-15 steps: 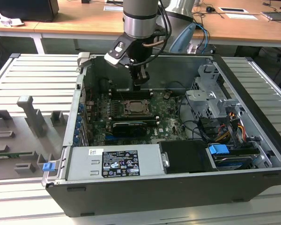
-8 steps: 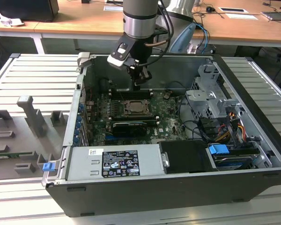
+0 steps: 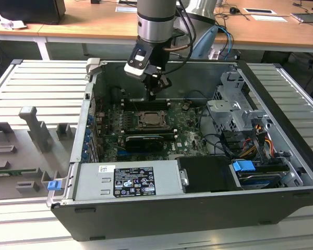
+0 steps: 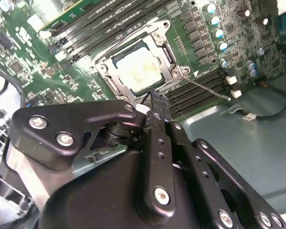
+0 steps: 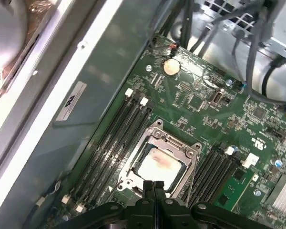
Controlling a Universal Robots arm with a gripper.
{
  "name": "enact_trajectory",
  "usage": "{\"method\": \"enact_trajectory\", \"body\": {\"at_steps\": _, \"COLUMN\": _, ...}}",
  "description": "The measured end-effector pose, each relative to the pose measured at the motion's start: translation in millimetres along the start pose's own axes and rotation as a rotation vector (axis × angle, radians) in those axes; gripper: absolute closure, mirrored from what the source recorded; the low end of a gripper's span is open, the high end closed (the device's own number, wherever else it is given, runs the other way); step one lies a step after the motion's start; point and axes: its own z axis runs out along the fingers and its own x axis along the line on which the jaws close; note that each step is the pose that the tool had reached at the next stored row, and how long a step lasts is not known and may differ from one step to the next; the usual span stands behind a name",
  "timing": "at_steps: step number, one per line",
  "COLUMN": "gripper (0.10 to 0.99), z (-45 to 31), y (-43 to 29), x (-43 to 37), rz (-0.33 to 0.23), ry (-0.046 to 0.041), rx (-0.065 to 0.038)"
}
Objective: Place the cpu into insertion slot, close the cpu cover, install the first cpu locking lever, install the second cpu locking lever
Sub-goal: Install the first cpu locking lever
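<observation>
Near the cpu [image 4: 138, 69], gripper [image 4: 156, 98] pinched together; second wrist view shows a lever [image 4: 209, 88].

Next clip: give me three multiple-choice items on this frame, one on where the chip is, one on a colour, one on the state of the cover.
1. Where is the chip?
A) on the board, under the metal cover
B) on the grey tray outside the case
C) on top of the power supply

2. What colour is the board?
A) red
B) green
C) white

3. How does the cover stand?
A) upright on its hinge
B) flat over the chip
C) taken off and laid aside

Answers: 1 A, the pale chip shows through the cover's cut-out. 2 B, its surface is green in every view. 3 B, the frame lies around the chip in both wrist views.
</observation>
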Motion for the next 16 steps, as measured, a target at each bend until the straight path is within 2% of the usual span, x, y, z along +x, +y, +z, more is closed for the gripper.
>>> {"method": "enact_trajectory", "body": {"at_steps": 13, "gripper": 0.980, "z": 0.9, "y": 0.0, "x": 0.0, "rz": -0.273, "ry": 0.0060, "rx": 0.006}}
{"method": "enact_trajectory", "body": {"at_steps": 16, "gripper": 0.980, "z": 0.9, "y": 0.0, "x": 0.0, "rz": -0.370, "ry": 0.0080, "rx": 0.008}}
